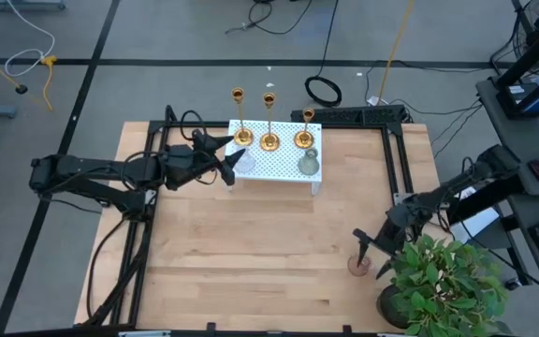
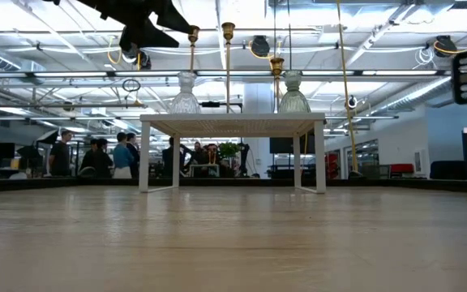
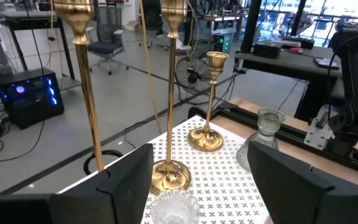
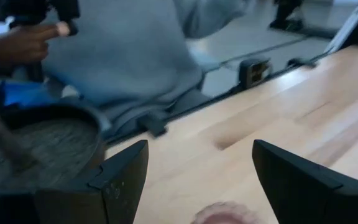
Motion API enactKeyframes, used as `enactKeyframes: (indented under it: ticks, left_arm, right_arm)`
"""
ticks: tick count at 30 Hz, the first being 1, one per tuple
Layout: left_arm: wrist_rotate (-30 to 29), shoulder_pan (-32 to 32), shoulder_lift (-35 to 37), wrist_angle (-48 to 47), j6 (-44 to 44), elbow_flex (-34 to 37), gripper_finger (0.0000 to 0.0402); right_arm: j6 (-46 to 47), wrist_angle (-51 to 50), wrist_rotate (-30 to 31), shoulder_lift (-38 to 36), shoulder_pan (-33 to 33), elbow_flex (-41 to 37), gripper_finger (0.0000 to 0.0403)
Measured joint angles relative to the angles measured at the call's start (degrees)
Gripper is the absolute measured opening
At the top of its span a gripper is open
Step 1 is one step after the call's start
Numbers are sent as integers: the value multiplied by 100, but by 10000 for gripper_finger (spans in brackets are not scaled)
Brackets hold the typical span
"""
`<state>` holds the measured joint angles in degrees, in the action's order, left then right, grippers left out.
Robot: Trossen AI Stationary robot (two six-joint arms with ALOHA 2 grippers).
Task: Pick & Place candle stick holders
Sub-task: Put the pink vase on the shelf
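Observation:
Three gold candle stick holders stand by their round bases on a small white perforated table (image 1: 279,168): a tall one (image 1: 240,117) at the left, a tall one (image 1: 269,122) in the middle, and a shorter one (image 1: 305,129) at the right. In the left wrist view they show as a left stem (image 3: 89,93), a middle stem (image 3: 169,93) and the short holder (image 3: 210,99). My left gripper (image 1: 225,156) is open at the white table's left end, facing them, with nothing between its fingers. My right gripper (image 1: 360,245) is open above a small pinkish object (image 1: 357,267).
A clear glass vase (image 1: 243,161) and a greenish glass vase (image 1: 309,165) stand on the white table in front of the holders. A potted plant (image 1: 438,281) stands at the near right corner. A person in grey (image 4: 123,50) is beyond the table's edge. Bare wood (image 1: 251,243) lies in the middle.

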<state>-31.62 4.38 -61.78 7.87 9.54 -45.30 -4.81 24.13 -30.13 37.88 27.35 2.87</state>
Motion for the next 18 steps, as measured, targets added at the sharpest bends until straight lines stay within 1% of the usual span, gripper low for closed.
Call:
enactKeyframes:
  ticks: [4, 8, 10, 14, 17, 18]
  left_arm:
    - [0, 2, 0, 5, 88, 0, 269]
    - [0, 2, 0, 16, 110, 0, 269]
    - [0, 2, 0, 40, 110, 0, 269]
    - [2, 2, 0, 191, 109, 0, 269]
    - [0, 2, 0, 261, 36, 0, 269]
    - [2, 2, 0, 277, 10, 0, 269]
  right_arm:
    - [-115, -82, 109, 280, 250, -4, 279]
    - [-351, -18, 834, 491, 324, -9, 279]
    - [-388, 4, 1049, 545, 316, -11, 279]
    - [-412, 199, 1065, 596, 316, -13, 279]
    - [-648, 513, 1091, 585, 316, -13, 279]
    - [-678, 517, 1186, 582, 316, -13, 279]
